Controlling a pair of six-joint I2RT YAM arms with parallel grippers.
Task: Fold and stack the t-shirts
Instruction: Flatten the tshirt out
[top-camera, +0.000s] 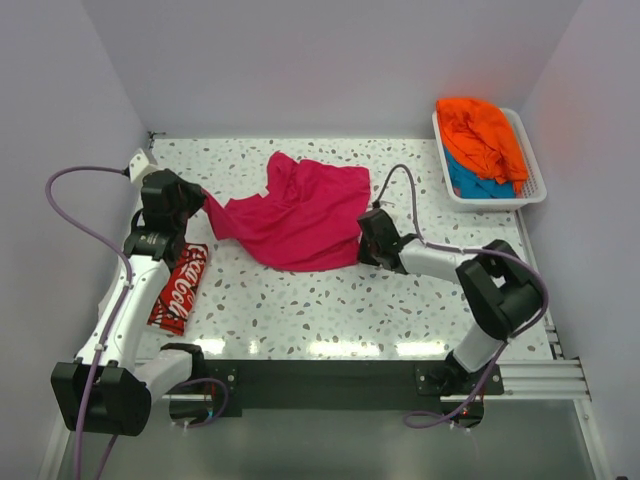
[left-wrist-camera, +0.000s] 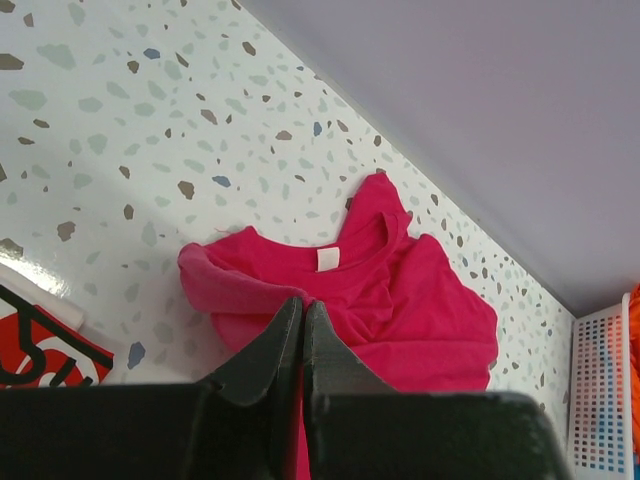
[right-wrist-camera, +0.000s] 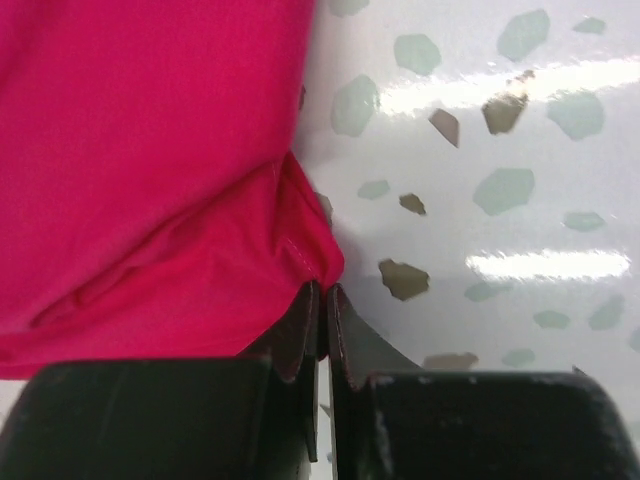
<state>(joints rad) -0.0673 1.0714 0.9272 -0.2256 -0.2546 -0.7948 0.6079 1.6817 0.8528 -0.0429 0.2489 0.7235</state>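
A magenta-pink t-shirt (top-camera: 295, 212) lies spread and rumpled mid-table. My left gripper (top-camera: 205, 205) is shut on its left edge; the left wrist view shows the closed fingertips (left-wrist-camera: 302, 310) pinching a fold of the pink shirt (left-wrist-camera: 400, 300), its white neck label facing up. My right gripper (top-camera: 362, 243) is shut on the shirt's right lower corner; the right wrist view shows the jaws (right-wrist-camera: 325, 295) clamping the hem of the pink cloth (right-wrist-camera: 150, 180). An orange t-shirt (top-camera: 482, 135) lies over a teal-blue t-shirt (top-camera: 475, 185) in the basket. A folded red shirt with white script (top-camera: 178, 288) lies at the left.
The white slatted basket (top-camera: 535, 190) stands at the back right corner, also showing in the left wrist view (left-wrist-camera: 600, 400). Walls close in the table at the back and both sides. Speckled tabletop (top-camera: 330, 300) lies bare in front of the pink shirt.
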